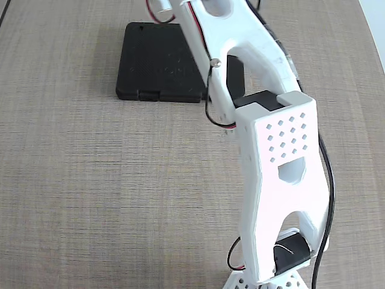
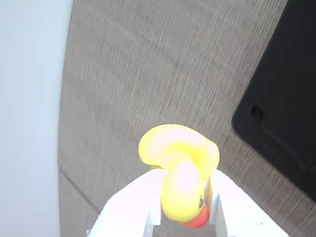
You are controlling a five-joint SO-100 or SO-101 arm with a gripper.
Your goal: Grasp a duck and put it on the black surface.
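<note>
In the wrist view the small yellow duck (image 2: 180,170) with its red-orange beak sits between my two white fingers (image 2: 140,207), held above the wood-grain table. My gripper (image 2: 183,217) is shut on it. The black slab (image 2: 284,103) lies at the right of that view, apart from the duck. In the fixed view the black slab (image 1: 156,60) lies at the top centre, partly covered by my white arm (image 1: 283,150). The gripper and the duck are out of the fixed view, past the top edge.
A pale surface (image 2: 29,113) beyond the table's edge fills the left of the wrist view. The arm's base (image 1: 264,280) stands at the bottom of the fixed view, with black and red cables along the arm.
</note>
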